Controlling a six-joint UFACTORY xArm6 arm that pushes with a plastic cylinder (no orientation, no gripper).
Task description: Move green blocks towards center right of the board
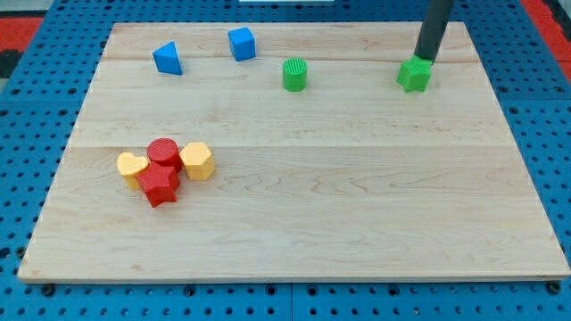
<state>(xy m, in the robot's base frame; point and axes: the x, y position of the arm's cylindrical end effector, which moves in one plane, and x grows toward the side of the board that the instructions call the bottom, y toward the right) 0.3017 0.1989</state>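
Observation:
A green star-shaped block (413, 76) sits near the view's top right of the wooden board (357, 196). My tip (423, 60) is right behind it, at its top edge, touching or nearly touching it. A green cylinder (294, 74) stands to the left of it, near the top centre, well apart from my tip.
A blue triangular block (167, 59) and a blue cube-like block (241, 44) lie at the top left. At the left centre a cluster holds a yellow heart (132, 168), a red cylinder (164, 153), a red star (159, 185) and a yellow hexagonal block (196, 161).

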